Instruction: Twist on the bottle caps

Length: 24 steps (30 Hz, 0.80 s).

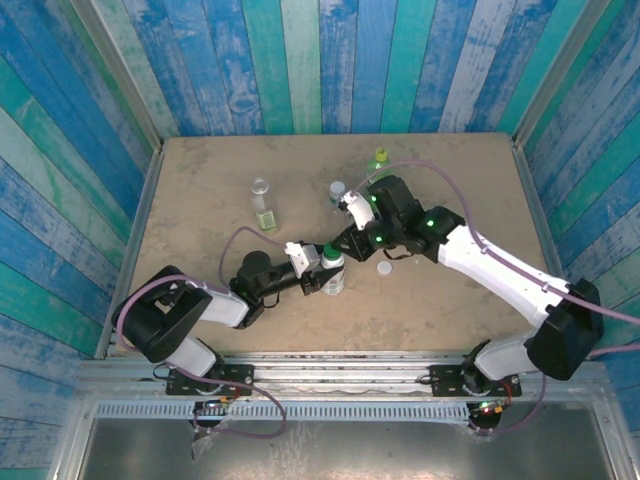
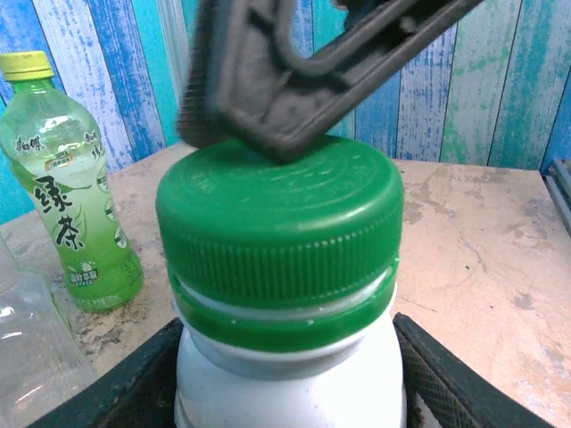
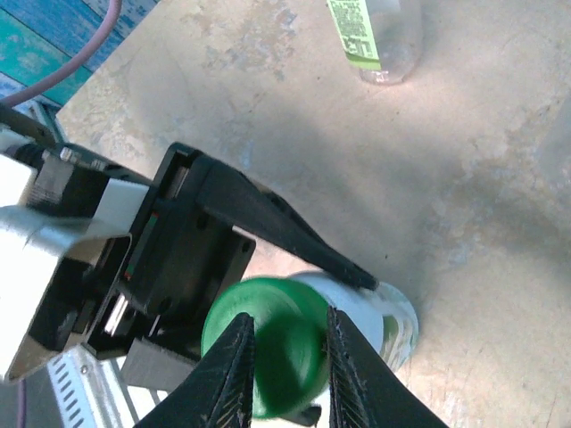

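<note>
Blue-green plank walls (image 1: pixel 300 60) hem the tan table (image 1: pixel 200 150) on three sides; its left third and lower right lie bare to the edges, with the green bottle (image 1: pixel 380 165) near the back edge and a clear bottle (image 1: pixel 262 208) left of centre. My left claw (image 2: pixel 287 392) is clamped on the white bottle (image 1: pixel 331 278) just below centre, with the dark green cap (image 2: pixel 281 223) sitting on its neck. My right claw (image 3: pixel 284 366) hangs over that cap, fingers slightly apart, one touching its top; I cannot tell whether it grips, and a white cap (image 1: pixel 384 267) lies loose just to the right.
</note>
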Motion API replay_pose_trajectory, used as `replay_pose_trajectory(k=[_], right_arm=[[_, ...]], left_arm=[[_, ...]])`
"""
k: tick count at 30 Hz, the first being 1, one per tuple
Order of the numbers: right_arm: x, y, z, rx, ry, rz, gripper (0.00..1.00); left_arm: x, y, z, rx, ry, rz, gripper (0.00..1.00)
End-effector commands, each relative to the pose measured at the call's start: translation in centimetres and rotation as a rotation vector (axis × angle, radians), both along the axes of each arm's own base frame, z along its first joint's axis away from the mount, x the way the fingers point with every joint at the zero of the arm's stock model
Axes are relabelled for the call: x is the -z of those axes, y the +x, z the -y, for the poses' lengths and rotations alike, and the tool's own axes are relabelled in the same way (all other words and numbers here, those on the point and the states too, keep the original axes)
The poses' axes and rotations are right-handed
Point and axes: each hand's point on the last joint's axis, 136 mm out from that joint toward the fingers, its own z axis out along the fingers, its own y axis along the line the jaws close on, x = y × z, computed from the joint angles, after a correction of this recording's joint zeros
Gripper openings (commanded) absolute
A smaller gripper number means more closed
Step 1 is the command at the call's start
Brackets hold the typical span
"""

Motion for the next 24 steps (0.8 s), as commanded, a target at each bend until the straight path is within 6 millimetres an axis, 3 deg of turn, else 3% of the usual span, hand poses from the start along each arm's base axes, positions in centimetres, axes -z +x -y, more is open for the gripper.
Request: replay_pose_trajectory(k=[1,7,11,16,20,24], right_arm=[[5.0,-4.9,2.9,-0.026,-0.154,-0.243,0.25],[1.8,-5.6,1.8,-0.106,-0.043,-0.178,0.26],[0.1,-4.2,2.8,-0.06,-0.047,-0.072,0.3],[-1.5,-3.5,3.9,-0.104,-0.07,0.102,0.57],[-2.2,-4.1,4.9,-0.226,-0.113,0.279,0.71],[-3.3,-5.2,4.3,-0.392,-0.072,0.462,0.7]], left_arm=[[1.2,0.0,-0.2,-0.012,0.038,-0.044,0.55],[1.0,-0.1,-0.2,-0.004,0.033,-0.04,0.55],[0.9,-0.3,-0.1,0.006,0.035,-0.036,0.55],[0.7,-1.3,0.5,0.075,0.037,-0.043,0.54],[0.7,-2.6,1.2,0.152,0.07,-0.049,0.54],[0.3,-3.7,1.6,0.226,0.058,-0.055,0.54]])
